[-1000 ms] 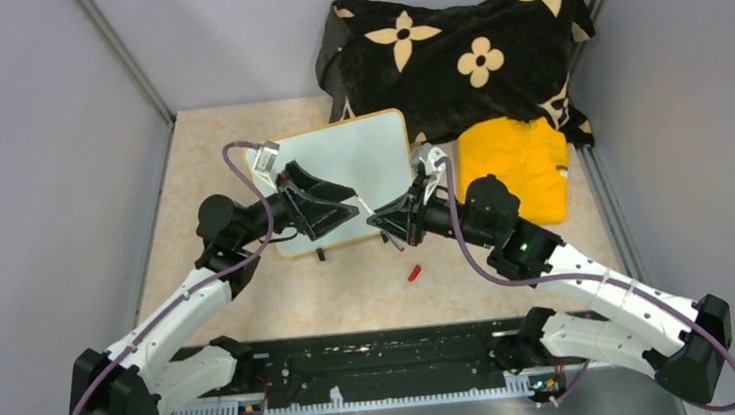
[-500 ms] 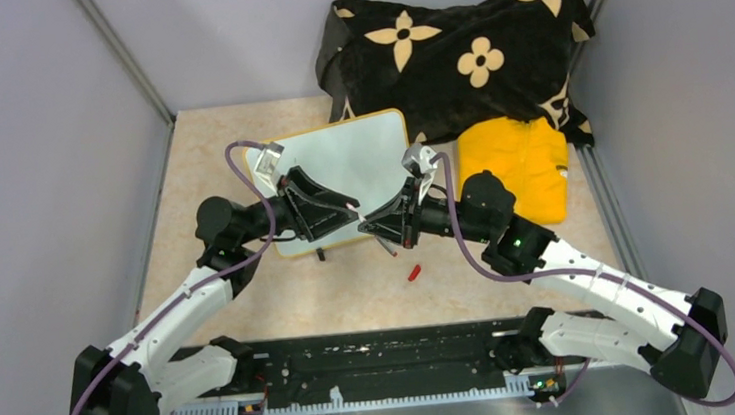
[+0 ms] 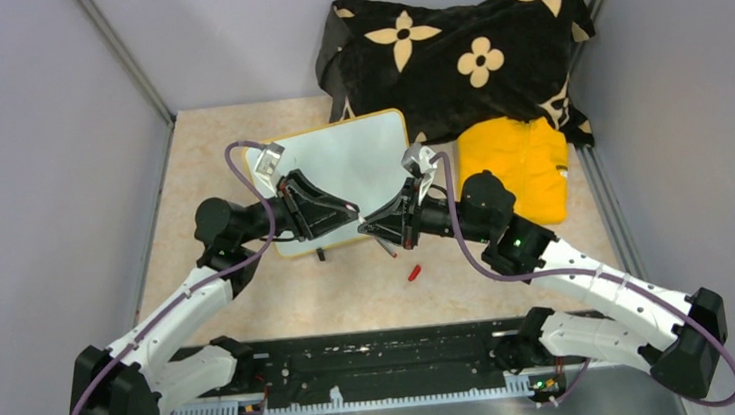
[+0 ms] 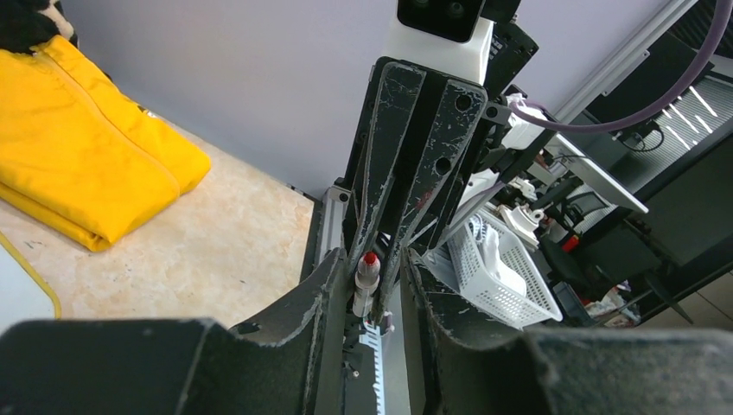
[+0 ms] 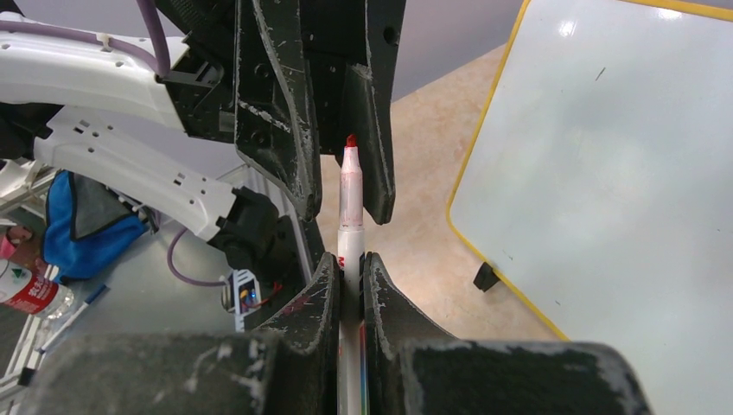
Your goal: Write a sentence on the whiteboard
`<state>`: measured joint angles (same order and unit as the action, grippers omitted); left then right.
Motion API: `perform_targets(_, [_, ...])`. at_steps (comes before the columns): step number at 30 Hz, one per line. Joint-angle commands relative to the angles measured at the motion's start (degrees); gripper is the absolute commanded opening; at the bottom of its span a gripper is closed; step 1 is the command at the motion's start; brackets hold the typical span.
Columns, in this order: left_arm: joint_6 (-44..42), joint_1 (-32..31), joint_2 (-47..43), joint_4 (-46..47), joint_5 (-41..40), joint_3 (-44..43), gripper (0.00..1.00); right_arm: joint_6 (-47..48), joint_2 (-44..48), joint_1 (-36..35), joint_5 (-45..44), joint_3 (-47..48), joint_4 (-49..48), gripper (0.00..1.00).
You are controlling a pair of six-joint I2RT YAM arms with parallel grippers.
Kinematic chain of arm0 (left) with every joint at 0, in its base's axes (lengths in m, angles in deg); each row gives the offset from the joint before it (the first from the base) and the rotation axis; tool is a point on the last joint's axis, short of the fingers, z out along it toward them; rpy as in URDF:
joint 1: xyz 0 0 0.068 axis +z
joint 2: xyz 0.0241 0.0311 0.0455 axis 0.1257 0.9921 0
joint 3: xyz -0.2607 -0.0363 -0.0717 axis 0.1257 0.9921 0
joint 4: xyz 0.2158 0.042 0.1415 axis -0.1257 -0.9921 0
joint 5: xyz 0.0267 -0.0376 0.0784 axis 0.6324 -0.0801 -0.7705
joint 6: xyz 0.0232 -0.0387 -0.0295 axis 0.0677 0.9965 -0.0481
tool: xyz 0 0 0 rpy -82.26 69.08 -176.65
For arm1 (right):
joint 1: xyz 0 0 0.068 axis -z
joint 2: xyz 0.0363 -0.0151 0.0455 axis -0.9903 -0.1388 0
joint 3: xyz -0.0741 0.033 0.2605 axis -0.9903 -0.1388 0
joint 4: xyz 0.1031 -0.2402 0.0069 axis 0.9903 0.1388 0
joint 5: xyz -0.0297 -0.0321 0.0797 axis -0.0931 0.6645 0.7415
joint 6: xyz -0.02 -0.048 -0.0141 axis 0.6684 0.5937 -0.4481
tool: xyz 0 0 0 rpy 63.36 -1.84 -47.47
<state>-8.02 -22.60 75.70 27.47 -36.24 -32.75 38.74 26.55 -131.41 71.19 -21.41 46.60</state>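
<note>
The whiteboard (image 3: 350, 164) lies tilted at mid-table, white with a yellow frame; its face (image 5: 622, 156) is blank and no sentence is in view. My right gripper (image 3: 367, 226) (image 5: 350, 259) is shut on a slim white marker (image 5: 349, 216) whose uncapped red tip points at the left gripper. My left gripper (image 3: 352, 212) (image 4: 373, 259) faces it just off the board's near edge. Its jaws stand narrowly apart on either side of the marker tip (image 4: 366, 281), with a gap showing beside the tip.
A small red cap (image 3: 413, 272) lies on the table near the right gripper. A folded yellow cloth (image 3: 520, 164) and a black flowered blanket (image 3: 460, 49) lie behind right. Grey walls close both sides. A black board foot (image 5: 486, 277) sits at the frame's edge.
The right arm shifted the marker only slightly leftward at the left gripper. The left jaws have narrowed a lot around the marker's tip.
</note>
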Motion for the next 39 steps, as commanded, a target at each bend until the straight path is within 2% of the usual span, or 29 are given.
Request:
perform_targets(1, [0.92, 0.2, -0.38, 3.44, 1.71, -0.45, 0.36, -0.42, -0.19, -0.23, 0.92, 2.88, -2.83, 0.0])
perform_targets(6, [1.25, 0.2, -0.69, 3.84, 2.05, -0.39, 0.39, -0.66, -0.08, -0.25, 1.0, 2.79, -2.73, 0.0])
perform_targets(14, [1.53, 0.23, -0.48, 3.93, 2.82, -0.49, 0.34, -0.68, -0.08, -0.33, 0.95, 2.52, -2.74, 0.0])
perform_targets(18, [1.63, 0.2, -0.48, 3.88, 2.69, -0.46, 0.41, -0.65, -0.14, -0.36, 1.29, 2.45, -2.47, 0.0])
perform_targets(22, [1.71, 0.12, -0.38, 4.08, 2.68, -0.44, 0.41, -0.82, -0.14, -0.44, 1.63, 2.44, -2.47, 0.0])
perform_targets(33, [2.11, 0.12, 1.0, 4.84, 4.11, -1.2, 0.25, -1.09, -0.99, -0.8, 2.95, 2.77, -2.22, 0.0])
perform_targets(39, [2.33, 0.03, 1.49, 4.99, 4.25, -1.3, 0.0, -1.06, -0.56, -0.79, 2.1, 2.79, -2.04, 0.0])
